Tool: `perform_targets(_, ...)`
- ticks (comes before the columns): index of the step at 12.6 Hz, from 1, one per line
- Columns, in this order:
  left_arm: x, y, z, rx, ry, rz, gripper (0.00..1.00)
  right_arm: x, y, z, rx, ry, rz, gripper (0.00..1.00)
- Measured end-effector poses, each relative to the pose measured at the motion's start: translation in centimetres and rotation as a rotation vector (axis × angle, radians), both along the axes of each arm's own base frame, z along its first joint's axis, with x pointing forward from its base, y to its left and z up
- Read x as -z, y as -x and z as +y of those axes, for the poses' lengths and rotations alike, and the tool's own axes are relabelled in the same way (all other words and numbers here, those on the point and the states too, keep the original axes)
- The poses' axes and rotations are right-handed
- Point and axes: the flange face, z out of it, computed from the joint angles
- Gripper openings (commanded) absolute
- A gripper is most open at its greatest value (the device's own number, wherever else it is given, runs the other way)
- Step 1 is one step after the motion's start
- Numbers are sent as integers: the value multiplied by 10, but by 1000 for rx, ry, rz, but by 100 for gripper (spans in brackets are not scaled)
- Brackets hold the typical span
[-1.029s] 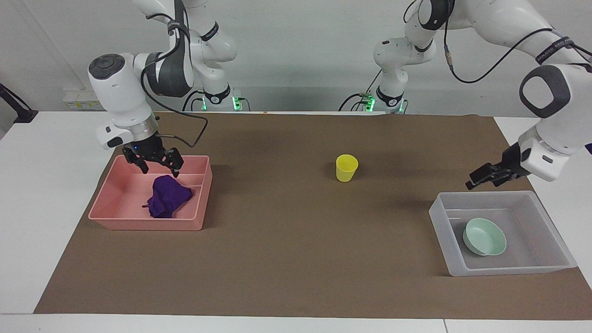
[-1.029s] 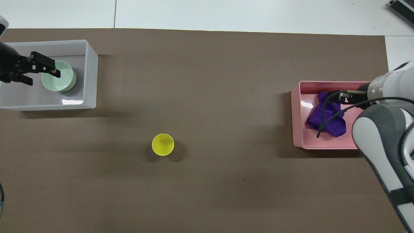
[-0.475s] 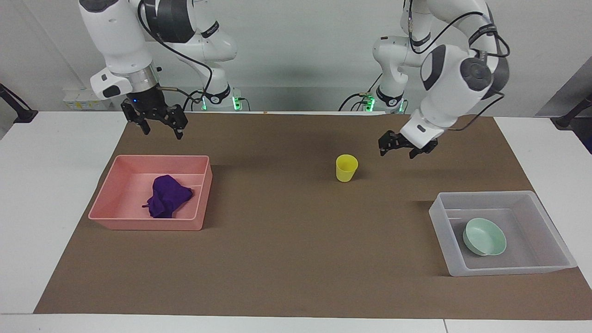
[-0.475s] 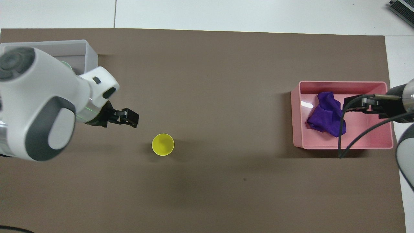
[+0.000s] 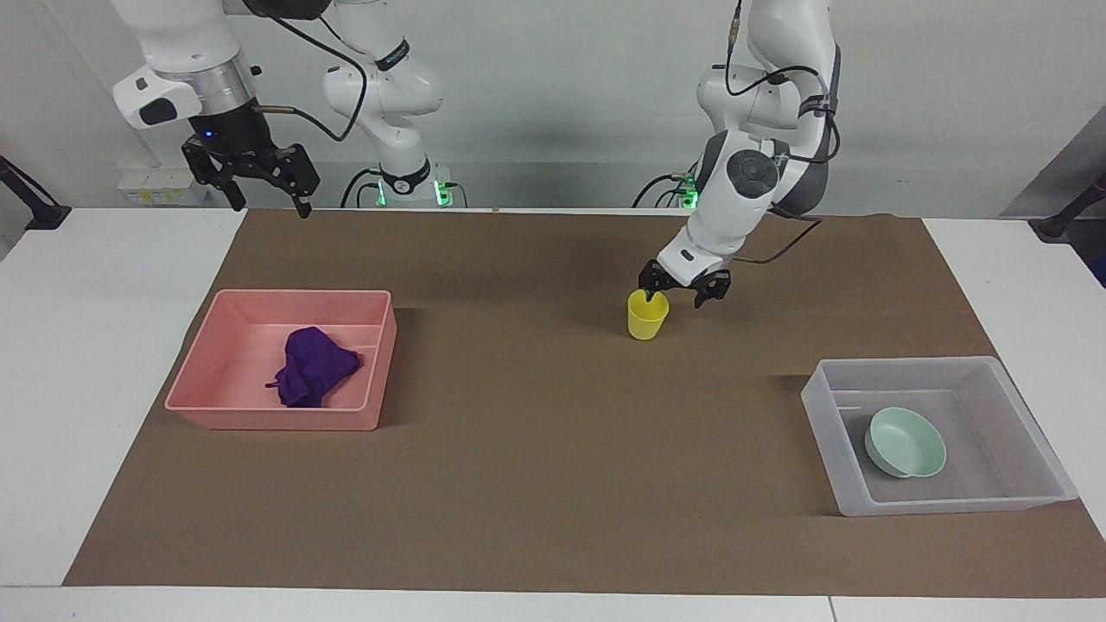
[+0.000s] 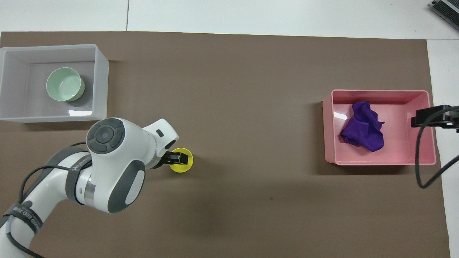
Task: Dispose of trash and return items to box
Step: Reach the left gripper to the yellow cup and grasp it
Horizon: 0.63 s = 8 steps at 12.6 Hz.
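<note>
Here the left hand (image 5: 683,292) is seen low over the yellow cup (image 5: 647,314), its fingers spread wide and pointed down. One fingertip (image 5: 654,295) appears to dip at the cup's rim while the other hangs outside the wall on the side toward the left arm's end of the worktop (image 5: 553,449); whether the rim is touched cannot be told. The coming move is judged to turn on this straddle: the cup wall lies between the fingers, so only a short descent and a closing would be called for. In the overhead view the left hand (image 6: 176,158) is shown covering part of the cup (image 6: 183,163), which stands upright, mouth up, near the middle of the worktop and somewhat toward the robots' edge. The cup is small, bright, smooth-walled and tapered toward its base, and seems empty.

The box (image 5: 994,376) is set near the corner at the left arm's end, toward the edge away from the robots, with the mint-green bowl (image 5: 905,442) already inside it. The left arm is plainly the nearer one to both cup and box.

The right hand (image 5: 252,177) is held high over the worktop's edge at the right arm's end, fingers spread, apparently waiting. Below it, farther from the robots, the purple rag (image 5: 314,367) lies crumpled in the pink tray (image 5: 259,419).
</note>
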Motion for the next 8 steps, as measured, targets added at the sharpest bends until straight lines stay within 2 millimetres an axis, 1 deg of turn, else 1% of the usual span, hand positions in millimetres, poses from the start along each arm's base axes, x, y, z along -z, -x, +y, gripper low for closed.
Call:
perform_targets(1,9,3,-1,-8,-4,3,16,0,0,-3,3,-1,3,100)
perform_targets(2,13,3,-2,-16,-7,7,0,2,-1,-3,3,-1,8,100)
perform_targets(4,16,3,-3,-22,-10,11,0,6,-2,-2,-1,-4,22,100)
perform_targets(6,18,2,-4,-33,-12,14,0,12,-4,-7,9,-7,54,100)
perform_targets(8,11,-3,-4,-64,-10,12,0,11,-13,-10,17,-4,67,100)
